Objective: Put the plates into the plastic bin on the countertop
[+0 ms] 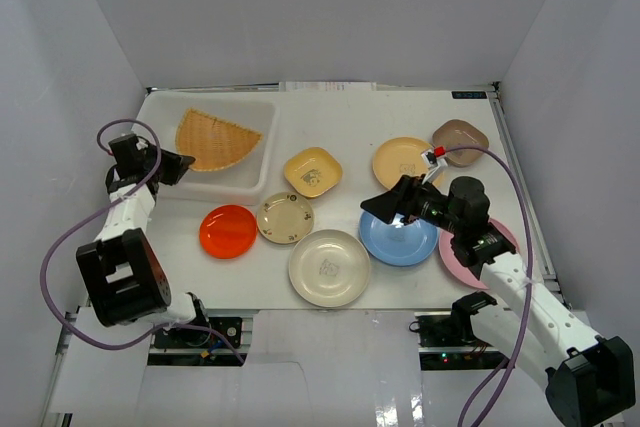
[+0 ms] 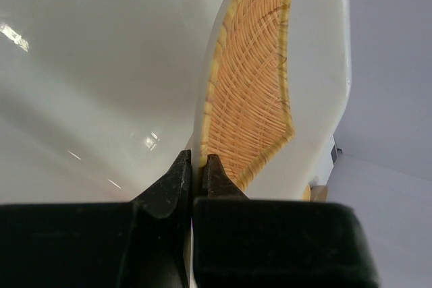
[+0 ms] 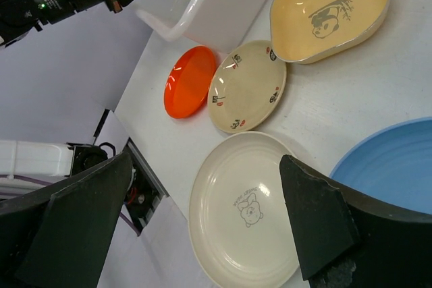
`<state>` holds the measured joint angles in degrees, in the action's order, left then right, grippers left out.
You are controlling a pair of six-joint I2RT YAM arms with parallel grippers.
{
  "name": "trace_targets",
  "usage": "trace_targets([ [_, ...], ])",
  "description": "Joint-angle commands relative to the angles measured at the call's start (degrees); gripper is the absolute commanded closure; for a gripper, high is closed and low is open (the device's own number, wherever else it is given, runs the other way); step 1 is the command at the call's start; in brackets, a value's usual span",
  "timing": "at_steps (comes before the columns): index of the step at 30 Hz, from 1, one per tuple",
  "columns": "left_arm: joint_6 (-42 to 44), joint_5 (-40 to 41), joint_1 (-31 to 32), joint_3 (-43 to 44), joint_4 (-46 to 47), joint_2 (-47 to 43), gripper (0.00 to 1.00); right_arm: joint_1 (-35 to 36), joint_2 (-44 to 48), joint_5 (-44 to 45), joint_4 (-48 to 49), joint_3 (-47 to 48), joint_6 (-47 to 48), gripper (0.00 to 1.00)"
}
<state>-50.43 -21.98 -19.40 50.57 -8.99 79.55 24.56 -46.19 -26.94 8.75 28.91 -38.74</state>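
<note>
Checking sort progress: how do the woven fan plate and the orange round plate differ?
Woven fan plate is held by the left gripper over the plastic bin; orange round plate sits on the countertop outside it. Woven fan plate is tan and fan-shaped; orange round plate is glossy and circular. Only the orange one lies face up.

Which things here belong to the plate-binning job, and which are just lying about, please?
Job: plastic bin, woven plate held over it, yellow square plate, brown square plate, yellow-orange plate, red-orange plate, small cream plate, large cream plate, blue plate, pink plate.
Lying about: purple cables, dark strip.
</note>
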Motion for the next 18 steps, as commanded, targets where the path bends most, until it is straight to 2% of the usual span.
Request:
trace_targets([
  [1, 0.77, -2.19, -0.2, 4.36, 3.46, 2.35, 0.98, 0.32, 0.14, 0.57, 1.35, -0.87, 1.56, 0.04],
  [2, 0.95, -2.11, -0.11, 4.97, 3.2, 3.24, 0.96, 0.23, 0.14, 0.66, 1.27, -0.96, 1.56, 0.04],
  [6, 2.53, -3.24, -0.11, 6.91, 1.7, 6.58, 0.73, 0.23, 0.14, 1.01, 1.18, -0.96, 1.74, 0.04],
  [7, 3.14, -3.33, -0.11, 7.18, 1.53, 6.85, 0.56, 0.23, -0.03, 1.1, 1.09, -0.78, 1.91, 0.04],
  [9, 3.67, -2.99, -0.11, 7.7, 1.09, 6.59, 0.38, 0.23, -0.21, 1.36, 0.92, -0.69, 2.0, 0.04],
  [10, 3.94, -2.72, -0.11, 7.79, 0.91, 6.41, 0.21, 0.23, -0.3, 1.71, 0.74, -0.69, 2.09, 0.04],
  [12, 4.64, -2.9, -0.11, 8.14, 0.73, 5.8, 0.02, 0.23, -0.39, 2.59, 0.39, -0.61, 2.44, 0.04],
  [18, 6.66, -3.69, -0.11, 9.2, 0.47, 2.73, 0.02, 0.32, -1.18, 5.75, -2.41, -0.69, 4.11, 0.0],
])
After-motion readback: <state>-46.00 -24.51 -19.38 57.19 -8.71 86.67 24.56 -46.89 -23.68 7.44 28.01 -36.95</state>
